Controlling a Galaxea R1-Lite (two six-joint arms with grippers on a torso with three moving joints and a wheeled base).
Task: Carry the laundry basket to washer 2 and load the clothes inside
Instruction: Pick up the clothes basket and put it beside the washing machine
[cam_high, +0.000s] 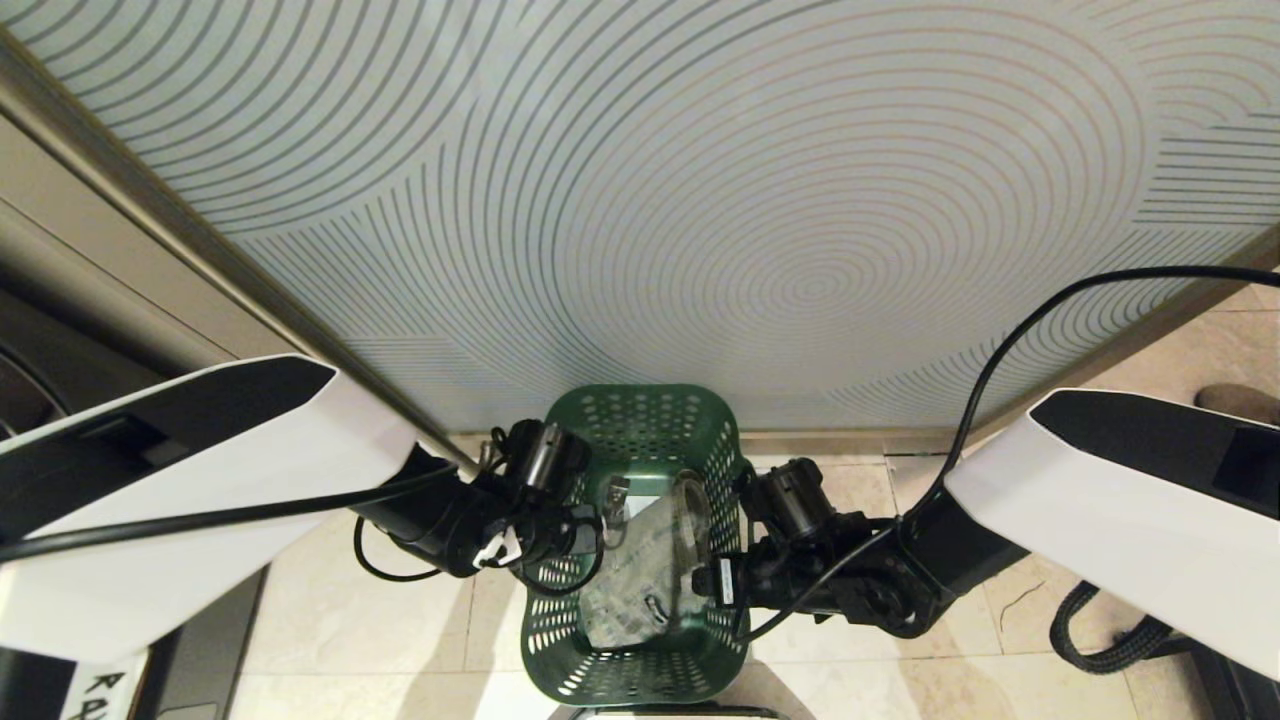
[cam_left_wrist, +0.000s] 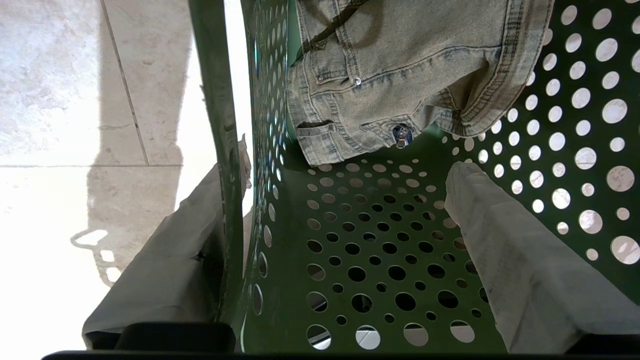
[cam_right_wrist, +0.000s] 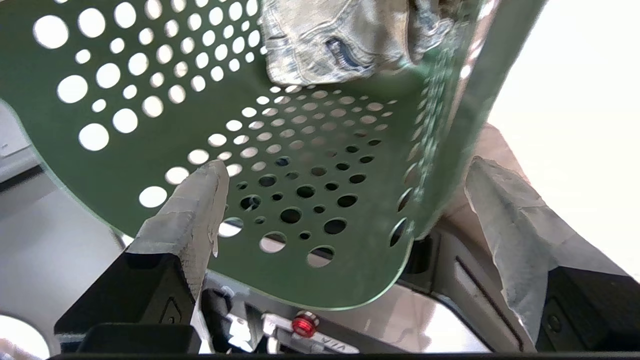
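Basket straddled at both sides, not yet gripped

Green laundry basket (cam_high: 640, 430) sits on tile floor (cam_high: 860, 680) w/ denim clothes (cam_high: 640, 580) inside. Left gripper (cam_left_wrist: 345, 250) & right gripper (cam_right_wrist: 345, 210) each have released fingers astride a side wall, nothing clamped. Judging by this: carry to washer 2 & loading both left. Readable letters on robot body: VITA.

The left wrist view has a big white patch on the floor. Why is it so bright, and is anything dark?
Left wrist view: glare washes out the floor tiles beside the basket, with a shadow across them. Right wrist view: outside the basket wall is blown white too. Head view: evenly lit, no glare on the jeans.
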